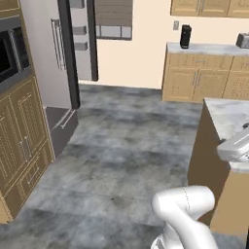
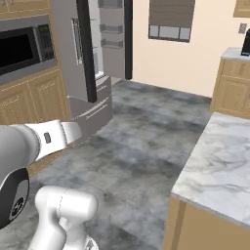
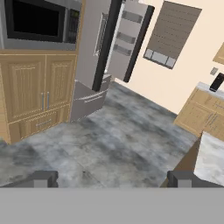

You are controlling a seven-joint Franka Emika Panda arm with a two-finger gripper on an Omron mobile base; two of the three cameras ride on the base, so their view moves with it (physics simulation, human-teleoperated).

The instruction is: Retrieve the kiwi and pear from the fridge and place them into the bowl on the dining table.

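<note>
The fridge (image 1: pixel 51 48) (image 2: pixel 66 53) (image 3: pixel 92 39) stands at the back left. Its right door (image 2: pixel 114 39) is swung open, showing door shelves and a sliver of white inside. Kiwi and pear are out of view, and so is the bowl. A corner of the marble dining table (image 1: pixel 228 114) (image 2: pixel 219 166) (image 3: pixel 212 157) lies on the right. My gripper (image 3: pixel 112 178) is open above the grey floor with nothing between its fingertips (image 3: pixel 43 177). It faces the fridge from a few steps away, with the table's edge just to its right.
A built-in microwave (image 1: pixel 7 53) (image 2: pixel 24 46) (image 3: pixel 39 19) sits over wood cabinets (image 3: pixel 39 92) left of the fridge. The far wall counter (image 1: pixel 204 48) carries a black appliance (image 1: pixel 185 36) and a toaster (image 1: pixel 242 40). Open grey floor (image 1: pixel 121 146) stretches between fridge and table.
</note>
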